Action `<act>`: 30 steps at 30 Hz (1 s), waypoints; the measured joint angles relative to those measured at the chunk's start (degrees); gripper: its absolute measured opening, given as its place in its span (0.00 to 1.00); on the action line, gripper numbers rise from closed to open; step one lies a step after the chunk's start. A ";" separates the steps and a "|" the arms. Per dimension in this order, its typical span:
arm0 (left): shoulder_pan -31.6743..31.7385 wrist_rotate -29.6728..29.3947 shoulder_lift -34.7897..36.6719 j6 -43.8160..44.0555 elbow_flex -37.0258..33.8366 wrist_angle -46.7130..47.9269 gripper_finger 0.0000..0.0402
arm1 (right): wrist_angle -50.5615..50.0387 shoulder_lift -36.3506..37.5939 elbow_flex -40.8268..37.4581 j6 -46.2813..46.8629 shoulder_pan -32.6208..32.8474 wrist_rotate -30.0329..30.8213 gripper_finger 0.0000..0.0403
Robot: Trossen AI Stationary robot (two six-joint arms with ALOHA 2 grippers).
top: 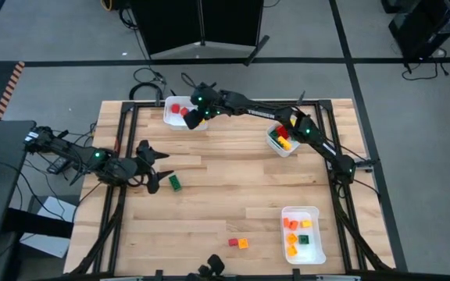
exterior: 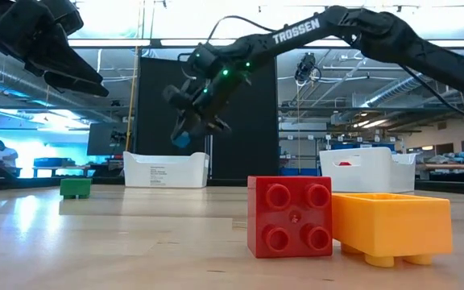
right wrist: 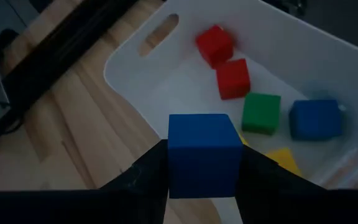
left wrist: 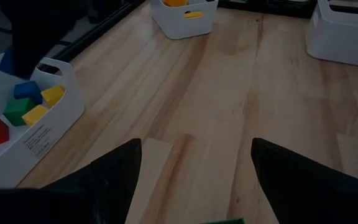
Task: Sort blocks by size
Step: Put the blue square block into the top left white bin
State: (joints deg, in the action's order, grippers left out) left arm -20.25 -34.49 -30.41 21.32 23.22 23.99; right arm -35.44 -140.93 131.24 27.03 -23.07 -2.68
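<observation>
Right tool: the right tool point(right wrist: 201, 180) is clenched on a blue cube point(right wrist: 202, 155), carried in the air at the far-left bin point(top: 176, 112).
Key relation: the cube hangs over the bin's floor, already inside the rim (red, green, blue and yellow cubes already sit there).
Judged next move: a release.
Left tool: the left tool point(top: 153, 165) is released, fingers spread, high over the worktop point(top: 233, 179).
Nearest loose block: a green block point(top: 175, 183) lies below it.
Other loose blocks: a red block point(exterior: 289, 216) and an orange block point(exterior: 391, 226), touching, at the worktop's front edge.
</observation>
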 joint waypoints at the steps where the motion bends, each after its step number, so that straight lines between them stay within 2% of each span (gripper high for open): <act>1: 0.00 0.00 0.00 0.02 0.00 0.04 0.78 | 0.61 -0.46 0.00 -0.04 0.00 0.00 0.38; 22: 0.01 -3.05 -0.33 1.96 0.02 0.24 0.78 | 1.00 -1.50 -1.83 -11.56 -0.55 2.75 0.42; 30: 0.00 -3.44 -0.33 3.90 0.04 0.35 0.78 | 1.29 -1.50 -3.54 -11.80 -0.48 2.89 0.43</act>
State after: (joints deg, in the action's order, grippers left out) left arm -20.25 -37.93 -30.74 25.22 23.27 24.34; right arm -34.15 -142.43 127.70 15.22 -23.55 0.21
